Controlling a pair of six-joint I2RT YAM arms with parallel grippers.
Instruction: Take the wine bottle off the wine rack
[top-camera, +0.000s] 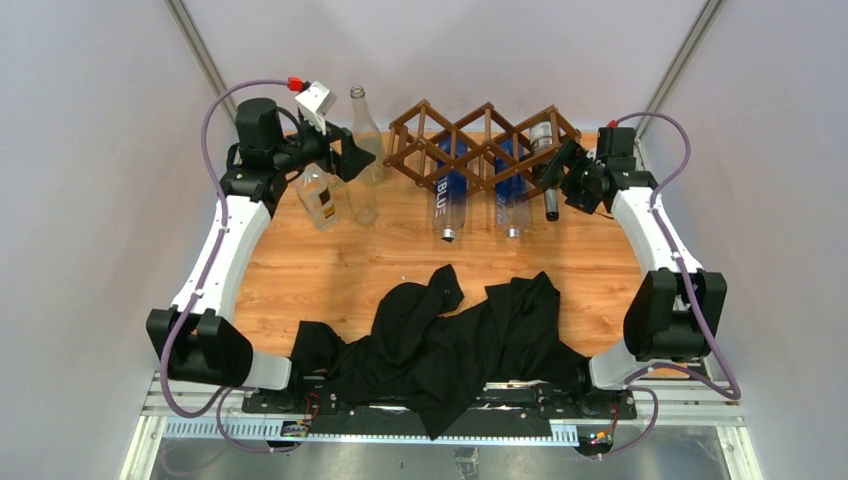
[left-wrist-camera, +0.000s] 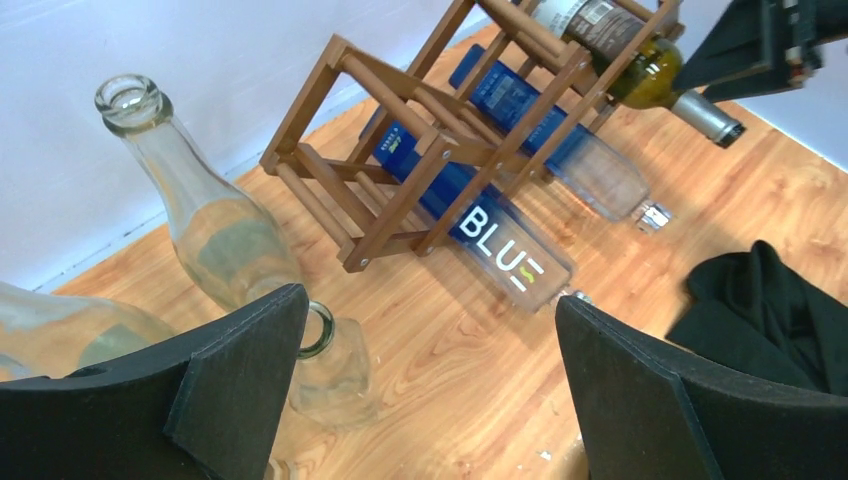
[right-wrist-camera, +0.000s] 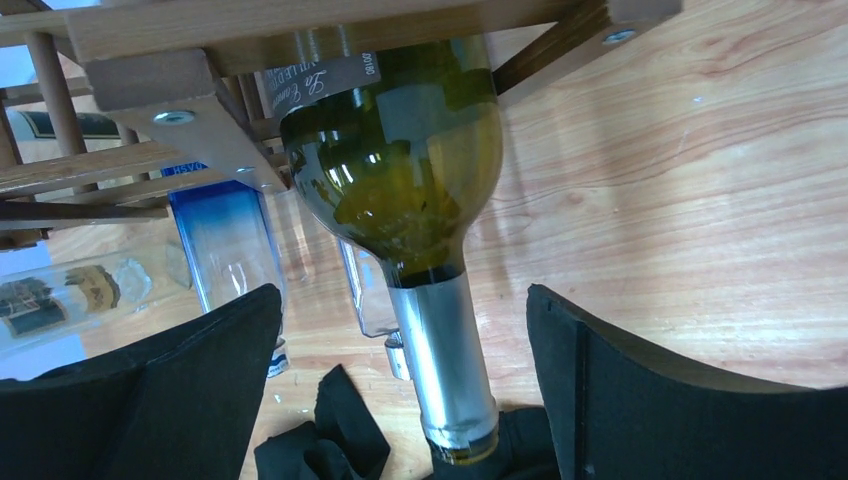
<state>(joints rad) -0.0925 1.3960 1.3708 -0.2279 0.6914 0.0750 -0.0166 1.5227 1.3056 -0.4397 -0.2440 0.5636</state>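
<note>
1. The wine rack (top-camera: 485, 140), a dark brown lattice of diamond-shaped cells, stands at the upper middle of the top view, near the far edge of the wooden bench (top-camera: 330, 270).
2. The wine bottle (right-wrist-camera: 410, 170) is green glass with a pale label and a silver-foiled neck. We see it lying in the rack's right-hand cell, with its neck sloping out of the frame toward the lower edge of the top view.
3. The right arm (top-camera: 650, 225) reaches in from the right side of the top view to that cell. The right jaws stand wide open, one on each side of the bottle's neck. The right wrist view shows a clear gap on both sides, so they grip nothing.
4. The left arm (top-camera: 225, 240) ends at the upper left of the top view, among clear glass bottles. The left jaws are spread wide and hold nothing.
5. In the left wrist view, the mouth of a small clear bottle (left-wrist-camera: 318, 332) shows just beside the pad on the left of the frame.
6. A tall clear bottle (top-camera: 365, 125) stands upright just left of the rack.
7. A blue-tinted bottle (top-camera: 447, 198) lettered BLUE and a second blue-tinted bottle (top-camera: 512, 192) lie in the rack's lower cells, with their caps down at the bench.
8. A black cloth (top-camera: 450, 330) lies crumpled at the lower middle of the top view, between the arm bases.
</note>
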